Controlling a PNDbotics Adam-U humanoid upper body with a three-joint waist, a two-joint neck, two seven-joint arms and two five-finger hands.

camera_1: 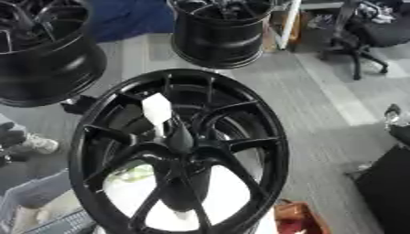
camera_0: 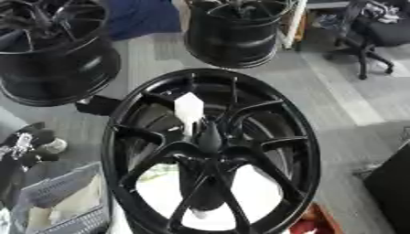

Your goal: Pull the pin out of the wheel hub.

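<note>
Far left, what is probably the left hand (camera_0: 20, 145) sits well apart from the wheel hub (camera_0: 308, 151), grip unreadable. The white-topped pin (camera_0: 190, 111) stands among the spokes, ungrasped: reaching comes next. The likely right hand (camera_1: 392, 119) is unreadable too. One pin; three wheels, counting two behind (camera_0: 56, 59).

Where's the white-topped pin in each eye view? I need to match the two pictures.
Left eye view: the pin stands just left of centre, above the wheel hub.
Right eye view: the pin sits further left, above the hub.
Shared landmark: the office chair, top right.
</note>
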